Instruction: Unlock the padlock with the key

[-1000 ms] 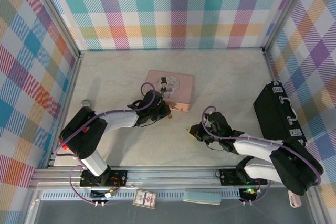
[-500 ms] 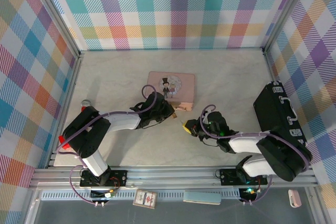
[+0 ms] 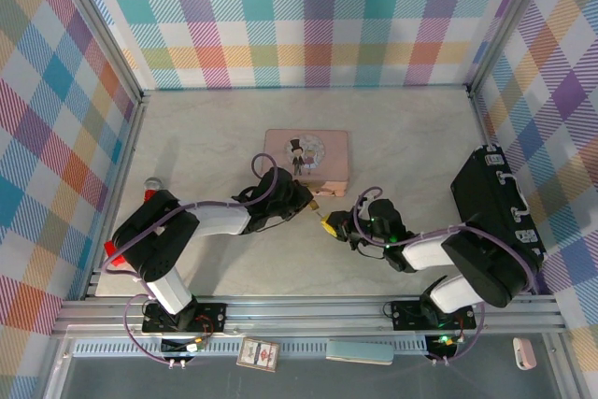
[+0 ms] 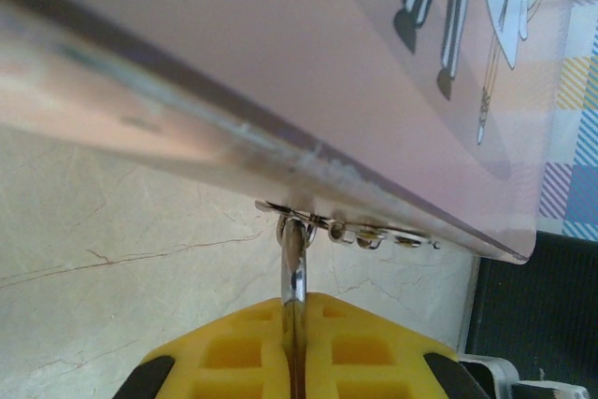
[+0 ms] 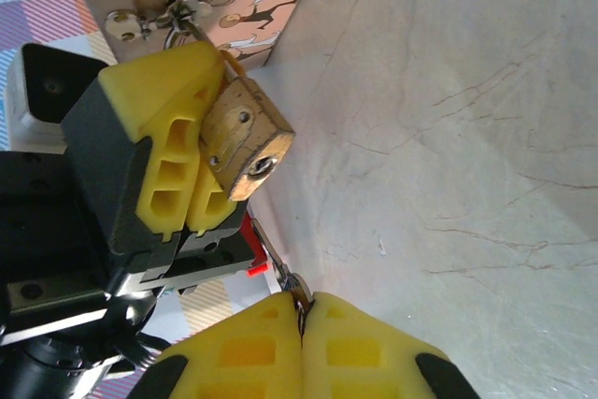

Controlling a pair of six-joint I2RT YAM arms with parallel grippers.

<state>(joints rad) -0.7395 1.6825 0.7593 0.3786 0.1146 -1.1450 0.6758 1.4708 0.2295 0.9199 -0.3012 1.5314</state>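
Drawn in over the last second: right arm (image 3: 467,263), folded toward the middle, bringing right gripper (image 3: 327,223) a little closer to left gripper (image 3: 312,201). Shifted slightly rightward too: left gripper, along with pink tin (image 3: 306,156) just beyond its tips. Black case (image 3: 495,203) well off to the right gripper's outer side.

Left gripper pressed together on the padlock (image 5: 245,137), pinching it up by the shackle (image 4: 293,263). Shackle threaded through the tin's hasp (image 4: 346,229), directly ahead of those pads. Brass body tilted out beside the left fingers (image 5: 177,170), with keyhole (image 5: 259,166) turned toward the right gripper.

Right gripper squeezed tight on the key (image 5: 297,289), with only a sliver of metal poking past the tips. Key near the keyhole but apart from it, with bare table between.

Meaning for the task: approach looks nearly done, insertion not yet begun. Probably calls for fine lining-up of blade with slot before pushing in and turning. Slight risk of glancing off the brass face and swinging the lock on its hasp.
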